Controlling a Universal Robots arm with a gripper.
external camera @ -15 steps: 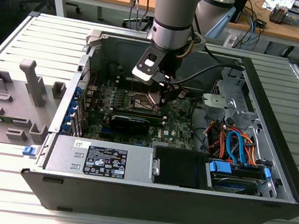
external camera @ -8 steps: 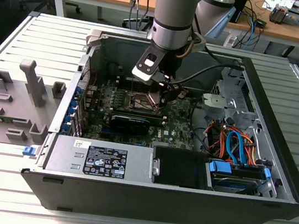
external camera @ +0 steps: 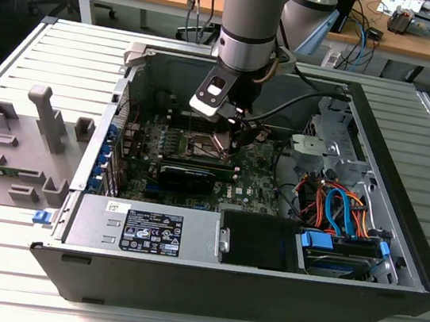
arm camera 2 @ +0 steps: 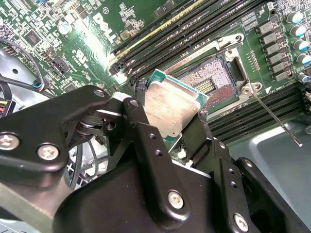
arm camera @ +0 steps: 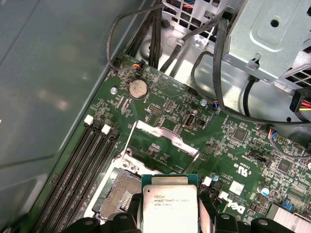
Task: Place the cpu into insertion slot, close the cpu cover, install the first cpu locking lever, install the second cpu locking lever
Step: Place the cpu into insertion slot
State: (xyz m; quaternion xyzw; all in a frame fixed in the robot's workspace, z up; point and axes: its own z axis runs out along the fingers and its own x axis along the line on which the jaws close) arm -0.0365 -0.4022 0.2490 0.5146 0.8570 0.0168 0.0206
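Inside the open computer case [external camera: 181, 284], on the green motherboard [external camera: 253, 184], black cables [arm camera: 217, 53] hang off to one side and memory slots [arm camera: 75, 172] run right alongside the socket. The gripper [arm camera 2: 170, 130] is pinching the cpu [arm camera 2: 171, 104] by its edges, tilted, just over one side of the insertion slot [arm camera 2: 210, 80], not seated. The cpu cover [arm camera: 167, 137] is flipped open, so the socket's bare. A thin lever [arm camera 2: 274, 114] sticks out beside it.

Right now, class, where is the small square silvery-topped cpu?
In both wrist views, the small square silvery-topped cpu is held in the jaws of the black gripper, hovering over the edge of the open silver-rimmed insertion slot, not yet seated.
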